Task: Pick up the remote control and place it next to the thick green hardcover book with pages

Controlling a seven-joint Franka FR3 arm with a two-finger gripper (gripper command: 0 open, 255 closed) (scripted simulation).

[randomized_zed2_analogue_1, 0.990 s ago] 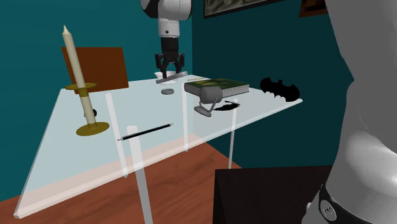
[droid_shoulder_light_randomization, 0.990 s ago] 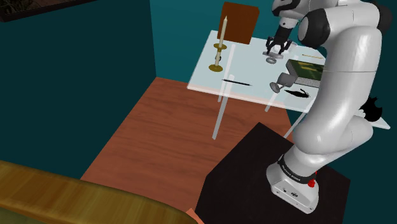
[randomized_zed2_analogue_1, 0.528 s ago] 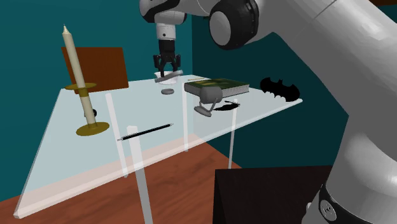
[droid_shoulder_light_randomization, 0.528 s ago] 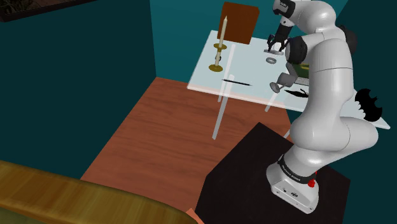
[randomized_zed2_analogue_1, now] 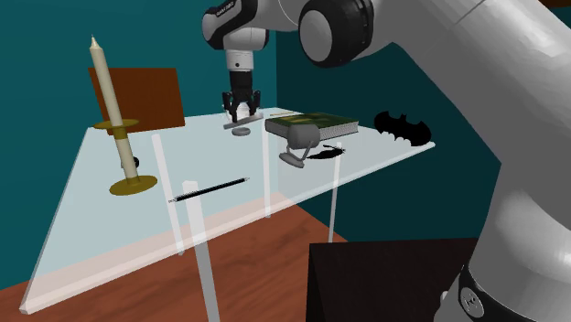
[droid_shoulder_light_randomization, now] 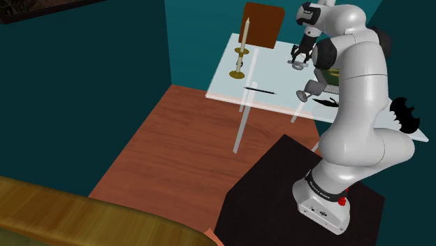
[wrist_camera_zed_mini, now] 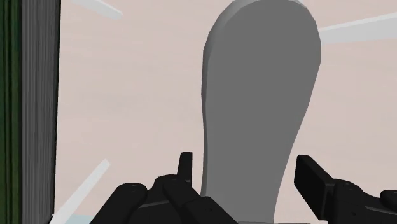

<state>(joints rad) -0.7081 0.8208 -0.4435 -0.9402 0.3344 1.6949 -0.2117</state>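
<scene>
Figure legend. The white arm reached across the clear bench (randomized_zed2_analogue_1: pixel 101 233) to its far part, with the black gripper (randomized_zed2_analogue_1: pixel 242 114) pointing down. In the wrist view the two fingers (wrist_camera_zed_mini: pixel 315 184) stood on either side of the grey remote control (wrist_camera_zed_mini: pixel 257 95) and closed against its long edges, so that the remote control was clasped between them. In the second exterior view the remote control hung tilted, low over the bench. It was directly above a small grey disc (randomized_zed2_analogue_1: pixel 242 132) and just to the left of the thick green book (randomized_zed2_analogue_1: pixel 311 123). The book's grey page block faced the gripper in the wrist view. A grey stand-like object (randomized_zed2_analogue_1: pixel 297 146) lay on the near side of the book, and a black bat-shaped object (randomized_zed2_analogue_1: pixel 403 124) lay at the bench's right end. Toward the second exterior view's left stood a pale candle (randomized_zed2_analogue_1: pixel 103 82) in a brass holder, with a thin black pen (randomized_zed2_analogue_1: pixel 209 189) nearer the front edge. A brown panel (randomized_zed2_analogue_1: pixel 146 96) rose behind the candle against the teal wall.
</scene>
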